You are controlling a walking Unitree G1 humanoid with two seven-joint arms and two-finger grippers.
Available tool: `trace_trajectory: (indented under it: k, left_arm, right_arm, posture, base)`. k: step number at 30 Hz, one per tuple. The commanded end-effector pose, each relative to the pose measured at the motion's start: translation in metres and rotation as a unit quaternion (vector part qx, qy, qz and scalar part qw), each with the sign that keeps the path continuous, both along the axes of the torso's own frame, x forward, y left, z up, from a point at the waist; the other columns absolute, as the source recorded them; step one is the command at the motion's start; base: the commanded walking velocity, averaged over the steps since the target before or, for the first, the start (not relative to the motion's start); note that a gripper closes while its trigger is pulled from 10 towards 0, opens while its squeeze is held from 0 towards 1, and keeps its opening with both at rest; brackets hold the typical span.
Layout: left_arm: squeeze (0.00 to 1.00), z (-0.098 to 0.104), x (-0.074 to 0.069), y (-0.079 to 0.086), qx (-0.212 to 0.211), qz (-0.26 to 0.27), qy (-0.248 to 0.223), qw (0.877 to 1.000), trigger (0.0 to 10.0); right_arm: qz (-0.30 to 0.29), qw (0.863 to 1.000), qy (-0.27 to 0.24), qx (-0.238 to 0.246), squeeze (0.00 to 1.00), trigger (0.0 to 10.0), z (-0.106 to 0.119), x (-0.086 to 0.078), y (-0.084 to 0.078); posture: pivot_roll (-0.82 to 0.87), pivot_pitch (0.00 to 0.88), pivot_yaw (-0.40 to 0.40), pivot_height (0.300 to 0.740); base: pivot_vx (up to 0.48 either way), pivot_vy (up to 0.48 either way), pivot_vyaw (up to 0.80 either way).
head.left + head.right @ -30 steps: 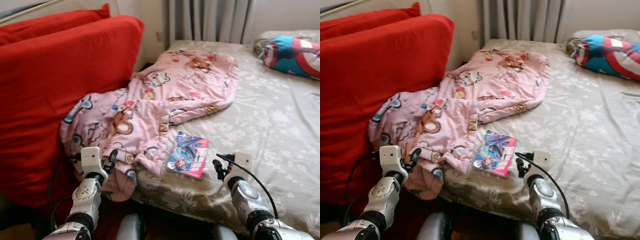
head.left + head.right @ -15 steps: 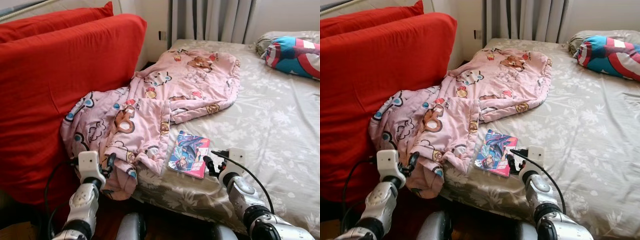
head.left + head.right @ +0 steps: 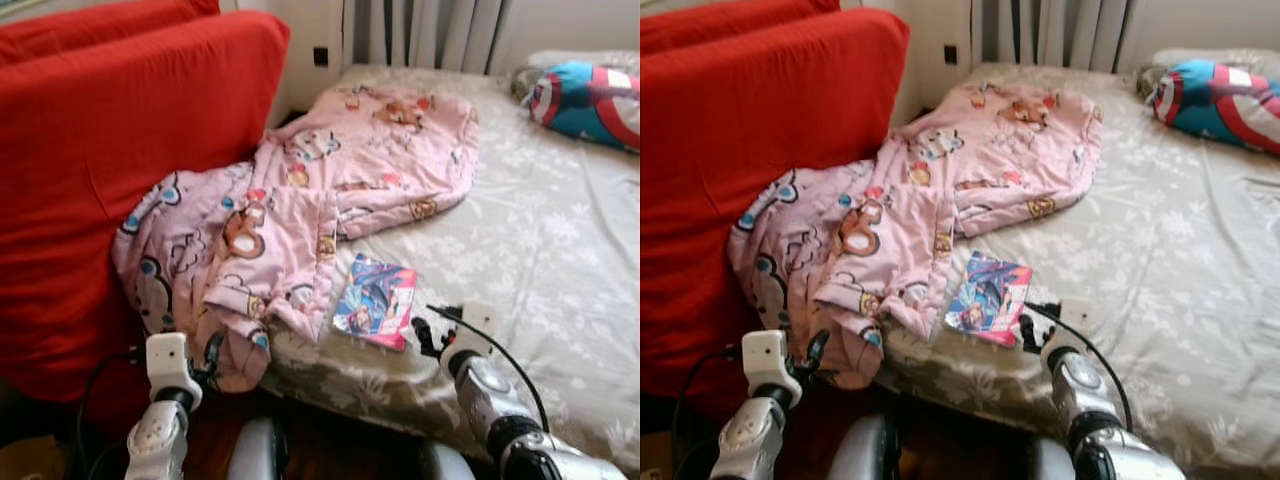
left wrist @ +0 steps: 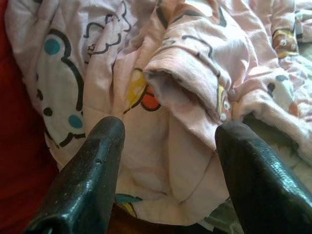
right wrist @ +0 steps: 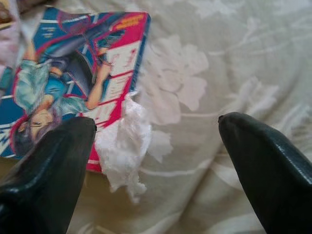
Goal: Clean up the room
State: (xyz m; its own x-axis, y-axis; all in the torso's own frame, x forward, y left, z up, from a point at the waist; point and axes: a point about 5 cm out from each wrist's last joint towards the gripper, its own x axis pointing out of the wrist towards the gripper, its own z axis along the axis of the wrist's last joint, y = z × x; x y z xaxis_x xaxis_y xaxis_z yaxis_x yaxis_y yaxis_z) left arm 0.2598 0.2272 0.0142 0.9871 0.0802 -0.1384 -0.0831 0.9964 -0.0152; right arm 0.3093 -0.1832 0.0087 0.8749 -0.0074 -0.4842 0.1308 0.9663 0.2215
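A pink cartoon-print blanket (image 3: 300,200) lies crumpled across the bed's left side and hangs over its near edge. A colourful comic book (image 3: 376,300) lies flat on the beige floral sheet beside it. A crumpled white tissue (image 5: 122,146) rests against the book's (image 5: 73,83) near corner. My right gripper (image 3: 420,335) is open just short of that corner, with the tissue between its fingers (image 5: 263,161) but untouched. My left gripper (image 3: 210,352) is open low at the bed's edge, facing the hanging blanket fold (image 4: 185,87).
Big red cushions (image 3: 110,130) stand against the bed's left side. A superhero-print pillow (image 3: 590,100) lies at the far right, and grey curtains (image 3: 420,30) hang behind. The bed (image 3: 560,240) stretches to the right; dark floor lies below its near edge.
The view has shifted slightly. My right gripper has moved in towards the book's near corner. My left arm has dropped lower, beside the hanging blanket fold.
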Motion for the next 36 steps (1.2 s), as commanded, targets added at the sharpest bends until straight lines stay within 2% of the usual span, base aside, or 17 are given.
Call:
trace_trajectory:
  k: [1,16,19,26,36]
  left_arm:
    - [0.00,-0.003,-0.006,0.003,0.002,0.000,0.005,1.000,10.0]
    - [0.00,-0.001,-0.030,0.018,0.029,-0.009,0.010,0.999,10.0]
    - [0.00,-0.001,-0.041,0.022,0.036,-0.011,0.018,0.999,10.0]
    - [0.00,0.002,-0.053,0.028,0.045,-0.015,0.031,0.998,10.0]
    - [0.00,0.003,-0.067,0.029,0.045,-0.007,0.046,0.998,10.0]
  right_arm:
    - [-0.003,1.000,0.012,0.008,0.00,10.0,-0.005,-0.003,0.003]
    - [-0.004,0.999,0.017,0.036,0.00,10.0,-0.011,-0.009,0.015]
    - [-0.012,0.999,0.013,0.047,0.00,10.0,-0.013,-0.011,0.017]
    - [-0.023,0.998,0.008,0.056,0.00,10.0,-0.013,-0.011,0.019]
    - [-0.029,0.996,-0.048,0.063,0.00,10.0,0.003,0.001,0.019]
  posture:
    - [0.18,0.134,0.037,0.598]
    - [0.24,0.183,0.074,0.598]
    - [0.26,0.199,0.094,0.598]
    - [0.28,0.213,0.103,0.598]
    - [0.29,0.220,0.097,0.598]
  base:
    - [0.000,0.000,0.00]
    - [0.000,0.000,0.00]
    - [0.000,0.000,0.00]
    - [0.000,0.000,0.00]
    - [0.000,0.000,0.00]
